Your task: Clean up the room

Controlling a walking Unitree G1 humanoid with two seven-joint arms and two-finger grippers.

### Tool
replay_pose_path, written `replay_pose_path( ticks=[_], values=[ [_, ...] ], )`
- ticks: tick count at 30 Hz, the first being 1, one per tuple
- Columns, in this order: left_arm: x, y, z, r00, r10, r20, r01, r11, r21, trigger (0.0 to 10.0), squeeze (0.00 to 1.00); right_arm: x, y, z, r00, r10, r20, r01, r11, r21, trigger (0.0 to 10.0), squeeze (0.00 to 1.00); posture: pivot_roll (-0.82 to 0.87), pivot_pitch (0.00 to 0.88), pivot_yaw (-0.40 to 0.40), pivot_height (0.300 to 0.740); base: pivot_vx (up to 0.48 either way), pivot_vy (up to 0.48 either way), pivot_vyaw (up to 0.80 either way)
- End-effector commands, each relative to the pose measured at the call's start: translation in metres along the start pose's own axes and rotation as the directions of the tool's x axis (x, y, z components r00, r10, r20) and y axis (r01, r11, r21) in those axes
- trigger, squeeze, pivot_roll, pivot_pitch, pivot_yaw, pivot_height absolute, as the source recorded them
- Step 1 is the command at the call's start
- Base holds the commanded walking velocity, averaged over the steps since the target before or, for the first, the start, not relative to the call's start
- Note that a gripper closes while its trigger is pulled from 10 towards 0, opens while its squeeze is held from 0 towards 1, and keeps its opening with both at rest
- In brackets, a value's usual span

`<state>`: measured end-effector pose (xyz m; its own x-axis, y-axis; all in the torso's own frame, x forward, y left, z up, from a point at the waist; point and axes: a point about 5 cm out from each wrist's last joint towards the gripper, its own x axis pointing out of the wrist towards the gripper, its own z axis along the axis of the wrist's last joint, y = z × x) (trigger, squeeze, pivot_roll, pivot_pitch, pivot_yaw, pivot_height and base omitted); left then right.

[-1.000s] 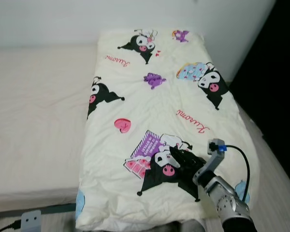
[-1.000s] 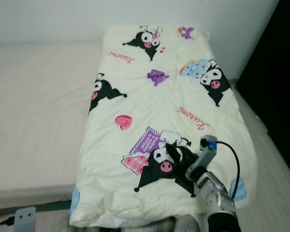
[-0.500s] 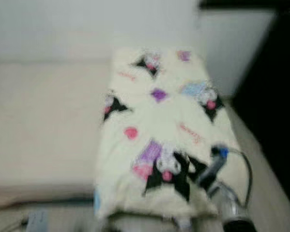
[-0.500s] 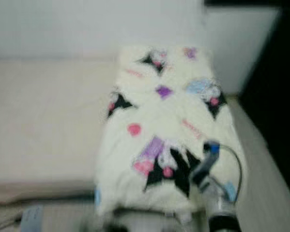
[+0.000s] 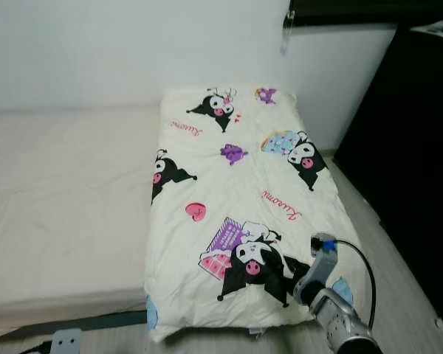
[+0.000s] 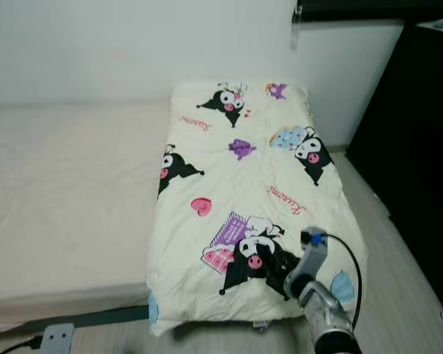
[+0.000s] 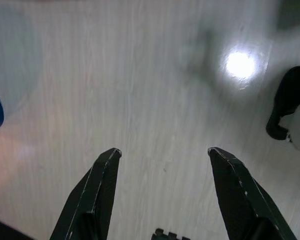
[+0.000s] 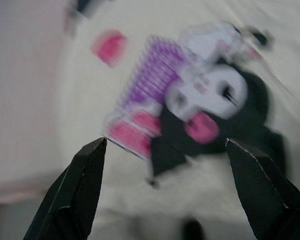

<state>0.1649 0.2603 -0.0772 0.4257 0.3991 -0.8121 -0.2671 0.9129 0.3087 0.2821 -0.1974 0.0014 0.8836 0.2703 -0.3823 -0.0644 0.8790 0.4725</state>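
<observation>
Quilt point(image 5: 244, 214), one in number, cream with printed cartoon figures, lies folded into a long strip on the bed point(image 5: 59, 199), its long axis running from the foot edge just ahead of the right tool point(image 8: 165, 150) away toward the wall point(image 5: 133, 44). The right tool hovers over the near end of this strip, directly above the large black-and-white figure with the purple and pink patch; its two black fingers point(image 8: 85, 185) stand wide apart and hold nothing. The quilt thus extends forward and away from the right tool, with the bare mattress beside it toward the robot's left. The right arm is judged the nearer of the two by a clear margin. The left tool point(image 7: 165, 190) hangs over the pale wood-grain floor point(image 7: 155, 90), fingers likewise spread and empty, pointing away from the bed. Count: one quilt, one bed, two tools. The left arm's camera mount shows at the foot of the bed, well apart from the right tool toward the robot's left. A dark cabinet point(image 5: 406, 147) stands beyond the right tool's outer side.
</observation>
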Motion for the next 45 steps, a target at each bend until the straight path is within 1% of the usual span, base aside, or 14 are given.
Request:
replay_pose_path(
  ticks=[1, 2, 3, 5, 7, 9, 10, 12, 14, 15, 18, 25, 33, 45],
  values=[
    [-0.002, -0.005, -0.012, 0.999, -0.028, -0.033, 0.029, 0.999, 0.037, 10.0, 0.0, -0.01, -0.014, -0.024, 0.989, -0.11, -0.101, 0.107, 0.994, -0.037, 10.0, 0.0, -0.06, 0.136, 0.006, 0.74, 0.0, 0.0, 0.0],
    [-0.002, -0.005, -0.012, 0.999, -0.028, -0.033, 0.029, 0.999, 0.037, 10.0, 0.0, -0.01, -0.014, -0.024, 0.989, -0.11, -0.101, 0.107, 0.994, -0.037, 10.0, 0.0, -0.06, 0.136, 0.006, 0.74, 0.0, 0.0, 0.0],
    [-0.002, -0.01, -0.011, 0.998, -0.049, -0.026, 0.051, 0.998, 0.047, 10.0, 0.0, -0.019, -0.024, -0.042, 0.961, -0.206, -0.185, 0.193, 0.978, -0.085, 10.0, 0.0, -0.05, 0.122, 0.003, 0.74, 0.0, 0.0, 0.0],
    [-0.002, -0.012, -0.01, 0.998, -0.059, -0.023, 0.06, 0.997, 0.049, 10.0, 0.0, -0.023, -0.028, -0.049, 0.945, -0.244, -0.219, 0.227, 0.969, -0.103, 10.0, 0.0, -0.05, 0.122, 0.003, 0.74, 0.0, 0.0, 0.0],
    [-0.003, -0.018, -0.007, 0.996, -0.087, -0.012, 0.088, 0.995, 0.051, 10.0, 0.0, -0.034, -0.034, -0.067, 0.902, -0.321, -0.289, 0.266, 0.94, -0.213, 10.0, 0.0, -0.04, 0.109, 0.0, 0.74, 0.0, 0.0, 0.0],
    [-0.004, -0.024, -0.004, 0.993, -0.12, 0.001, 0.119, 0.992, 0.033, 10.0, 0.0, -0.047, -0.041, -0.087, 0.835, -0.417, -0.358, 0.314, 0.897, -0.312, 10.0, 0.0, -0.03, 0.096, -0.004, 0.74, 0.0, 0.0, 0.0],
    [-0.004, -0.024, -0.004, 0.993, -0.12, 0.001, 0.119, 0.992, 0.033, 10.0, 0.0, -0.047, -0.041, -0.087, 0.835, -0.417, -0.358, 0.314, 0.897, -0.312, 10.0, 0.0, -0.03, 0.096, -0.004, 0.74, 0.0, 0.0, 0.0],
    [-0.005, -0.033, 0.001, 0.987, -0.159, 0.019, 0.159, 0.987, 0.019, 10.0, 0.0, -0.062, -0.046, -0.107, 0.766, -0.487, -0.42, 0.348, 0.863, -0.365, 10.0, 0.0, -0.01, 0.08, -0.007, 0.74, 0.0, 0.0, 0.0],
    [-0.005, -0.033, 0.001, 0.987, -0.159, 0.019, 0.159, 0.987, 0.019, 10.0, 0.0, -0.062, -0.046, -0.107, 0.766, -0.487, -0.42, 0.348, 0.863, -0.365, 10.0, 0.0, -0.01, 0.08, -0.007, 0.74, 0.0, 0.0, 0.0],
    [-0.006, -0.039, 0.002, 0.982, -0.189, 0.021, 0.189, 0.982, 0.016, 10.0, 0.0, -0.074, -0.049, -0.122, 0.714, -0.528, -0.459, 0.369, 0.842, -0.394, 10.0, 0.0, 0.0, 0.07, -0.012, 0.74, 0.0, 0.0, 0.0],
    [-0.007, -0.045, 0.001, 0.977, -0.214, 0.018, 0.214, 0.977, 0.009, 10.0, 0.0, -0.081, -0.049, -0.131, 0.689, -0.543, -0.48, 0.375, 0.834, -0.405, 10.0, 0.0, 0.02, 0.059, -0.022, 0.74, 0.0, 0.0, 0.0],
    [-0.01, -0.053, -0.005, 0.964, -0.266, 0.004, 0.266, 0.964, -0.006, 10.0, 0.0, -0.08, -0.051, -0.128, 0.68, -0.564, -0.468, 0.38, 0.817, -0.433, 10.0, 0.0, 0.05, 0.023, -0.035, 0.74, 0.0, 0.0, 0.0],
    [-0.009, -0.05, -0.006, 0.963, -0.269, -0.004, 0.269, 0.963, -0.001, 10.0, 0.0, -0.078, -0.052, -0.123, 0.681, -0.578, -0.45, 0.393, 0.807, -0.441, 10.0, 0.0, 0.06, 0.01, -0.027, 0.74, 0.0, 0.0, 0.0],
    [-0.009, -0.051, -0.005, 0.961, -0.278, -0.007, 0.278, 0.961, 0.012, 10.0, 0.0, -0.08, -0.05, -0.13, 0.671, -0.58, -0.462, 0.396, 0.807, -0.437, 10.0, 0.0, 0.06, 0.011, -0.015, 0.74, 0.0, 0.0, 0.0]
  ],
)
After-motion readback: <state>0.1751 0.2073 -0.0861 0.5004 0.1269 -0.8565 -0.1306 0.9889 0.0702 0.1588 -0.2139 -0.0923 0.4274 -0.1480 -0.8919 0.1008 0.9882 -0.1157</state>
